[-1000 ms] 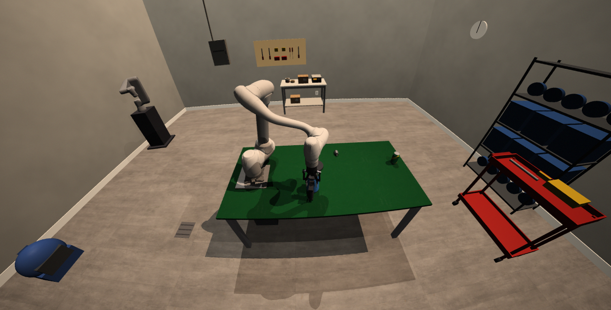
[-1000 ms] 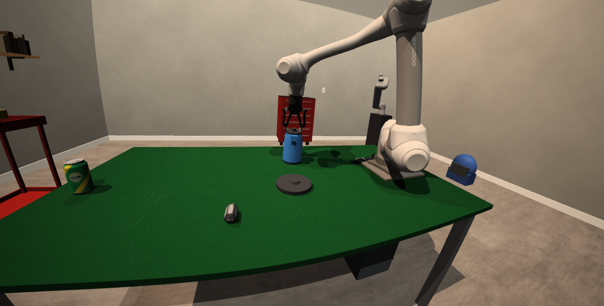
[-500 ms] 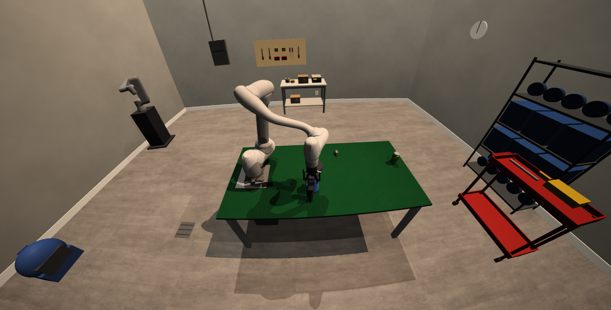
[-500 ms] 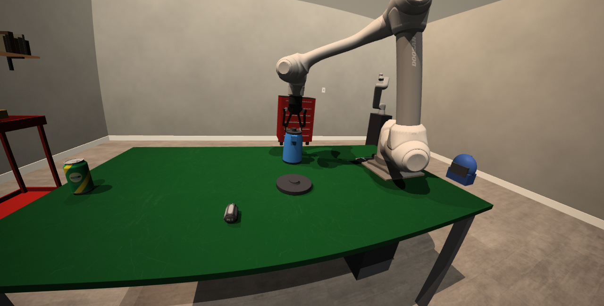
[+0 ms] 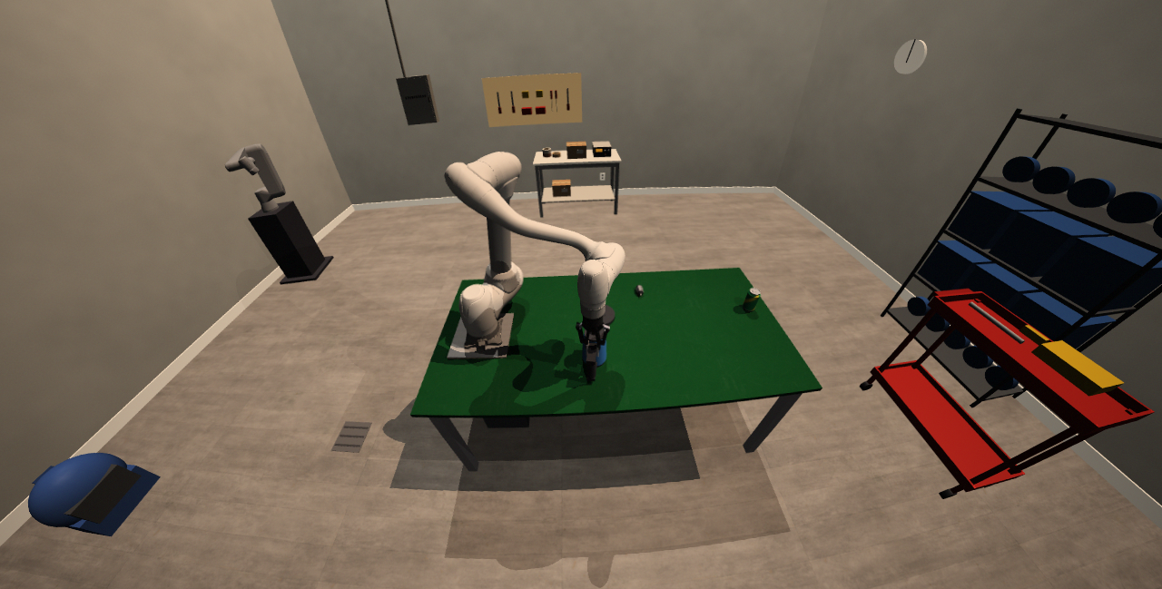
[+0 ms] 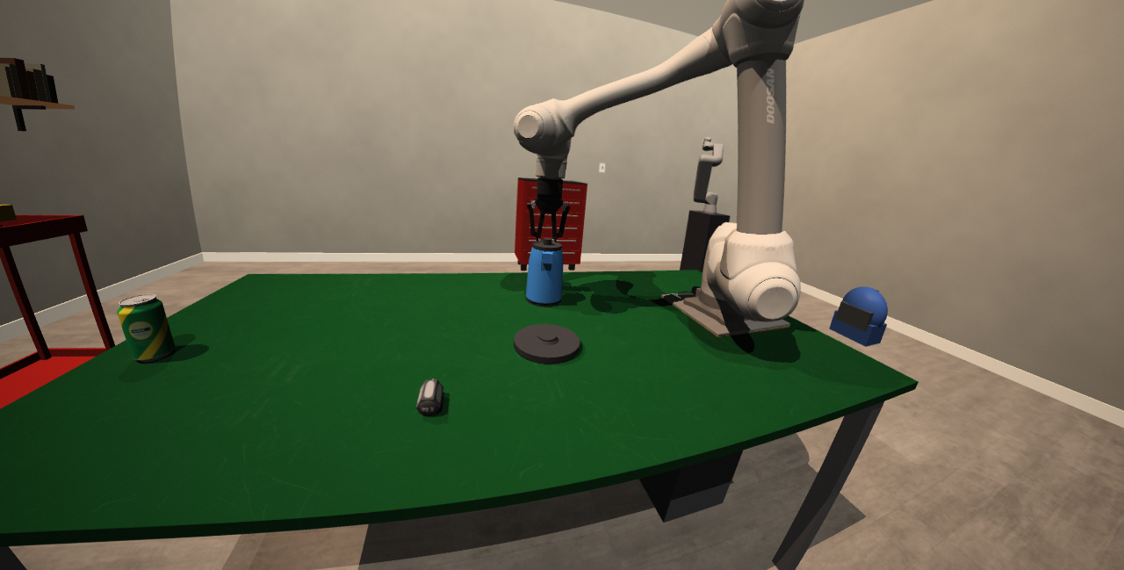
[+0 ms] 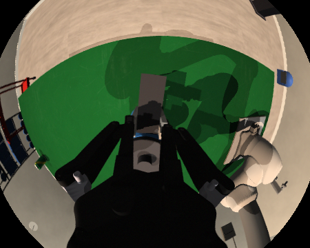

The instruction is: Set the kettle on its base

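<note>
On the green table point(image 6: 275, 425), the round dark base point(image 6: 547, 343) sits behind a small silver-and-black object. Just behind it, apart from it, the blue kettle point(image 6: 543, 276) stands upright, its top pinched by the closed end effector point(image 6: 547, 237). Such a narrow top grip may let the kettle swing or slip, missing the stud.

— Where's the beige six-joint arm point(image 6: 760, 133)?
— Its upright link rises from the green table point(image 6: 314, 378), the forearm slopes down, wrist pointing straight down.
— And the black two-finger gripper point(image 6: 548, 238)?
— Clamped on the top of the blue upright kettle point(image 6: 543, 276).
</note>
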